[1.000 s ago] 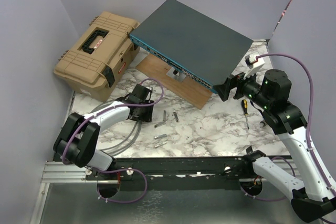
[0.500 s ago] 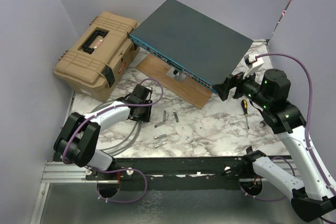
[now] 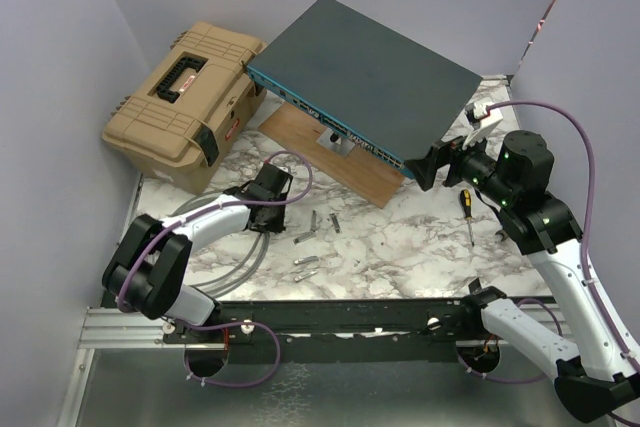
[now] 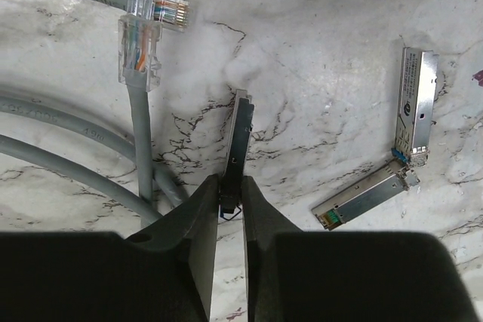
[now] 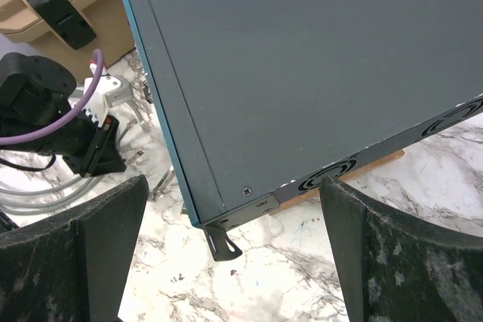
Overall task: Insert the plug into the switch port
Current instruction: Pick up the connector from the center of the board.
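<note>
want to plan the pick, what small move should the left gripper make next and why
Probably close the left gripper fully before any lift: its jaws stand tight on either side of the near end of the thin metal plug, which lies on edge on the marble, but a firm pinch is not yet clear.

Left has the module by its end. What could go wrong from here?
The left gripper pinches only the near end of the on-edge module; it could slip when lifted. The grey cable lies beside it and may snag. The right gripper, open at the switch corner, could nudge it.
</note>
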